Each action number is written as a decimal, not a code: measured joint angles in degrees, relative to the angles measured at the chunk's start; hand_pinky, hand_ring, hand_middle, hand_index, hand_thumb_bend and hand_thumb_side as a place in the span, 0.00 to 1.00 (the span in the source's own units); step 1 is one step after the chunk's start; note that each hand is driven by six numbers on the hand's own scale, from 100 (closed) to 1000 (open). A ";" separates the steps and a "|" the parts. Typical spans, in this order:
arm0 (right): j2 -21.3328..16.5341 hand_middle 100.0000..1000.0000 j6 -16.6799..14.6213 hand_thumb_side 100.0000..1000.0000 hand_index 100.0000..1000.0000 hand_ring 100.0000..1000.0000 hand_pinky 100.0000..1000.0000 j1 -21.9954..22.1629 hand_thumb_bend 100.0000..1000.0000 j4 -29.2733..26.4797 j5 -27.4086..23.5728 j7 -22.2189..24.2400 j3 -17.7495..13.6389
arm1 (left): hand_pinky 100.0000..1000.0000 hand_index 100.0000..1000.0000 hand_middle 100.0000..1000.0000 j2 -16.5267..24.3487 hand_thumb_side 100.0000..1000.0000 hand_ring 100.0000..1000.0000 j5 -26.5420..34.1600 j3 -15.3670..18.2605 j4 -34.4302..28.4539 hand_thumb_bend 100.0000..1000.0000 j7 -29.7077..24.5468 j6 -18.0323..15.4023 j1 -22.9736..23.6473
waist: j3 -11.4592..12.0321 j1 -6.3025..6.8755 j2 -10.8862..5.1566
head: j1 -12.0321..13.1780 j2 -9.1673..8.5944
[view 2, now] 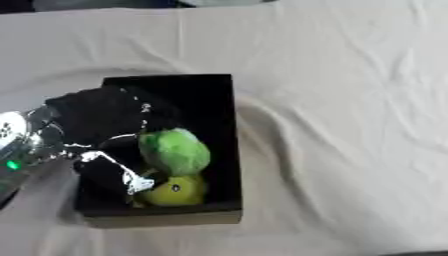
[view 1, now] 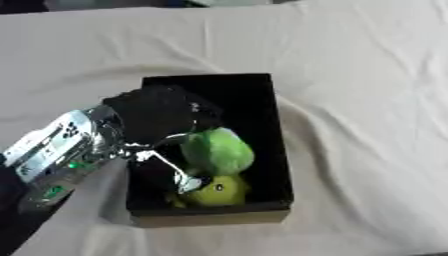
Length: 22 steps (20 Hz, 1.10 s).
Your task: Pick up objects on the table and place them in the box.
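Left eye view shows the left hand [view 1: 162, 117] reaching from the left side into the black box [view 1: 258, 90], with its fingers curled round the green plush toy [view 1: 217, 150]. The toy sits inside the box, toward the near end, with a second, yellow-green plush toy beneath it close to the near wall. The toy appears soft and light; it should compress under the fingers and is unlikely to slip or break. A hold across the rounded green body looks most suitable, since the body gives a broad, yielding surface. The left box wall stands close beneath the hand and could catch the fingers on withdrawal. The box rests on a wrinkled white cloth [view 1: 367, 125] covering the table; no other loose objects are visible on it. The right hand does not appear in either view.
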 measured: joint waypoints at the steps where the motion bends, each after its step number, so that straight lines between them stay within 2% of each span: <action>1: 0.00 0.63 0.01 1.00 0.79 0.75 0.80 0.00 0.00 0.00 0.00 -0.01 -0.07 | 0.83 0.93 0.88 0.00 0.78 0.91 -0.19 0.18 -0.17 0.79 -0.10 -0.10 0.01 | 0.00 0.00 0.00 | 0.00 0.00; 4: 0.00 0.63 0.04 1.00 0.79 0.75 0.80 0.00 0.00 0.00 -0.01 -0.02 -0.11 | 0.83 0.92 0.87 0.02 0.77 0.91 -0.86 1.04 -1.22 0.73 0.08 -0.22 0.03 | 0.02 0.00 0.00 | 0.00 0.00; 6: 0.00 0.63 0.08 1.00 0.79 0.75 0.80 0.00 0.00 0.00 -0.02 -0.06 -0.13 | 0.82 0.91 0.87 0.07 0.76 0.90 -1.09 1.76 -2.28 0.65 0.83 -0.12 0.08 | 0.07 0.03 0.00 | -0.01 0.00; 9: 0.00 0.63 0.12 1.00 0.79 0.75 0.80 0.00 0.00 0.00 -0.03 -0.10 -0.26 | 0.80 0.90 0.85 0.45 0.81 0.88 -0.99 3.25 -4.61 0.50 2.72 0.72 0.40 | 0.11 0.10 -0.03 | -0.10 0.00; 11: 0.00 0.64 0.05 1.00 0.79 0.75 0.80 0.00 0.00 0.00 -0.04 -0.19 -0.28 | 0.79 0.89 0.84 0.91 0.88 0.88 -0.15 4.78 -6.19 0.35 4.98 1.80 0.54 | 0.20 0.11 -0.06 | -0.27 0.00; 13: 0.00 0.64 -0.11 1.00 0.79 0.75 0.80 -0.01 0.00 0.00 -0.05 -0.38 -0.33 | 0.76 0.87 0.82 1.12 0.92 0.86 1.65 7.00 -7.06 0.29 9.27 3.04 0.63 | 0.36 0.11 -0.09 | -0.48 0.00; 15: -0.01 0.64 -0.29 1.00 0.79 0.75 0.80 -0.01 0.00 0.00 -0.06 -0.56 -0.46 | 0.73 0.85 0.81 1.36 0.88 0.85 4.44 9.80 -7.40 0.24 15.30 4.50 1.12 | 0.58 0.10 -0.10 | -0.72 0.00; 18: -0.02 0.64 -0.51 1.00 0.79 0.75 0.80 -0.01 0.00 0.00 -0.06 -0.79 -0.61 | 0.70 0.83 0.79 1.57 0.84 0.84 10.50 14.31 -7.44 0.21 25.11 6.20 2.13 | 0.88 0.07 -0.11 | -1.14 0.00; 22: -0.04 0.64 -0.85 1.00 0.79 0.75 0.80 -0.01 0.00 0.00 -0.06 -1.06 -0.62 | 0.68 0.81 0.78 2.18 0.83 0.82 17.36 20.78 -7.51 0.17 36.00 5.97 4.15 | 1.27 -0.05 -0.11 | -1.63 -0.01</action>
